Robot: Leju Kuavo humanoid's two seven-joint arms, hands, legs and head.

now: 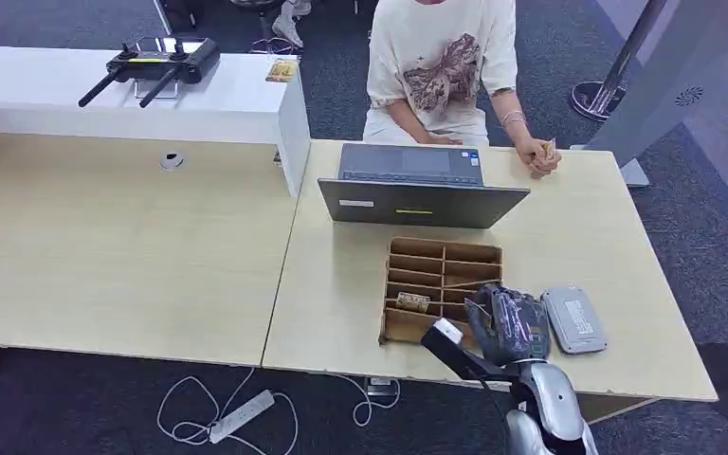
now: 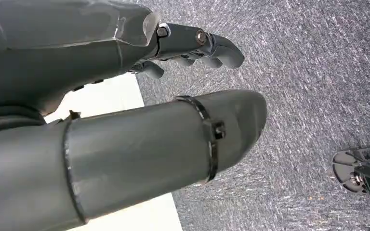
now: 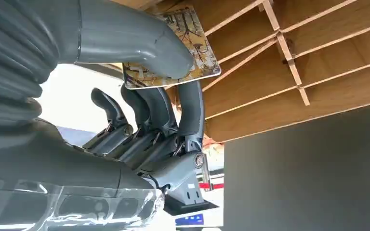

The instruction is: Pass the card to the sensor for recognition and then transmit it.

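The pale wooden surface (image 1: pixel 578 237) carries a dark grey open laptop (image 1: pixel 419 185), a brown cardboard divided tray (image 1: pixel 436 270) and a small flat grey sensor box (image 1: pixel 573 319). The right hand (image 1: pixel 510 325), at the tray's near corner, pinches a patterned card (image 3: pixel 192 45) between thumb and fingers. The left hand (image 2: pixel 192 45), its fingers apart around nothing, hangs over grey carpet (image 2: pixel 308 72).

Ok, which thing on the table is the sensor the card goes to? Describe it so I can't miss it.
Start at the open laptop on the light wooden table; in front of it lies a brown compartmented tray. Just right of the tray, beside the right hand pinching the card, lies the sensor: a flat grey rounded-corner slab, the only grey device there.
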